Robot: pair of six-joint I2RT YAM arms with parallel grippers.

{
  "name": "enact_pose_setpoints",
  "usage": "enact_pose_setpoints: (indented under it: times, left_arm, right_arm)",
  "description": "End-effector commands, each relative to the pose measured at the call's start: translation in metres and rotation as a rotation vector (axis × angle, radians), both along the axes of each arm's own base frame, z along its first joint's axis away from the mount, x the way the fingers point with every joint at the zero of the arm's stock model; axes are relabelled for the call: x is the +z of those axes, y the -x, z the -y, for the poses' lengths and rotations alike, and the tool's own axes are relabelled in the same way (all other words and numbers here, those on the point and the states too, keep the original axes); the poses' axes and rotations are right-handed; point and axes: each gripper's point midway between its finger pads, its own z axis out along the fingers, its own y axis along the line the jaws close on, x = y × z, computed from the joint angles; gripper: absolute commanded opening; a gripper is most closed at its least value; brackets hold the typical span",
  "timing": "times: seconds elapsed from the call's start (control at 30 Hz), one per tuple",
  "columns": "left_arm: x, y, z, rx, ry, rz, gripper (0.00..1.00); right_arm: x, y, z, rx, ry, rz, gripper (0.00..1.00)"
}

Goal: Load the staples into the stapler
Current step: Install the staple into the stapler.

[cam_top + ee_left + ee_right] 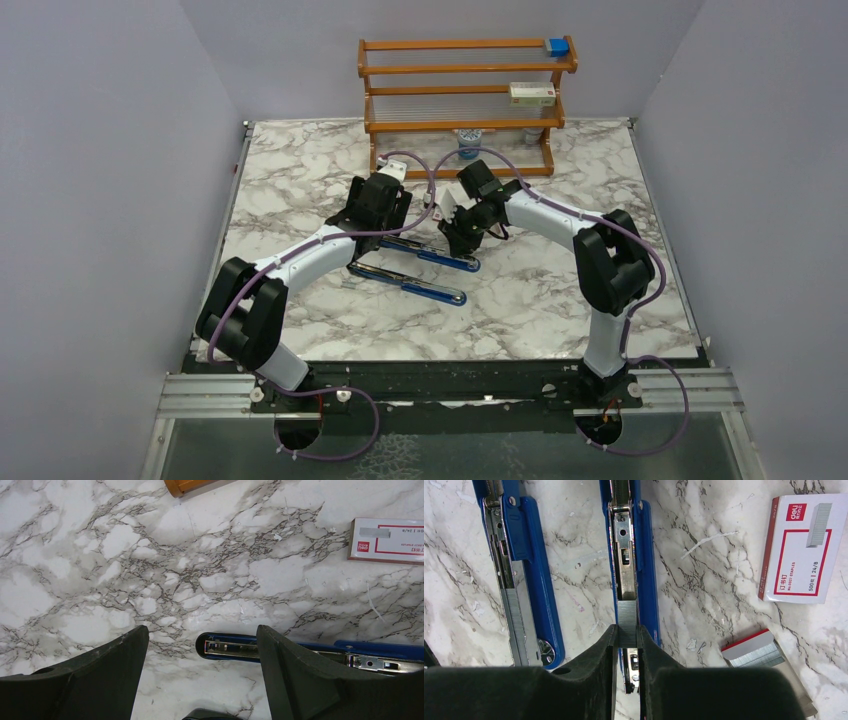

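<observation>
A robotics lab test cell: two black-and-white robot arms, the left arm [300, 255] and the right arm [560, 212], rise from a dark base plate flanked by aluminium rail [200, 395] at the near edge of a marble-patterned table [300, 170]. Purple cables [655, 265] loop along both. Plain pale walls [100, 150] box in the bench on three sides. The props are office ware: two opened blue staplers [644, 555], staples [627, 625], a staple box [804, 545] and a small wooden rack [465, 70].
</observation>
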Motion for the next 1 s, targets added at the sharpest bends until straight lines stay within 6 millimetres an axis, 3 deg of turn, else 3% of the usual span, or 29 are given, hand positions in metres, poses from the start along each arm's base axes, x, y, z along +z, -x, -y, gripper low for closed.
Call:
enact_pose_setpoints:
  times: [0.0,0.97]
  left_arm:
    - [0.018,-0.006,0.002,0.008,0.013,0.05,0.82]
    - [0.018,-0.006,0.002,0.008,0.009,0.049,0.82]
  right_arm:
    - [-0.014,0.009,0.004,0.024,0.032,-0.041,0.21]
    - [0.012,0.003,-0.004,0.02,-0.058,0.058,0.39]
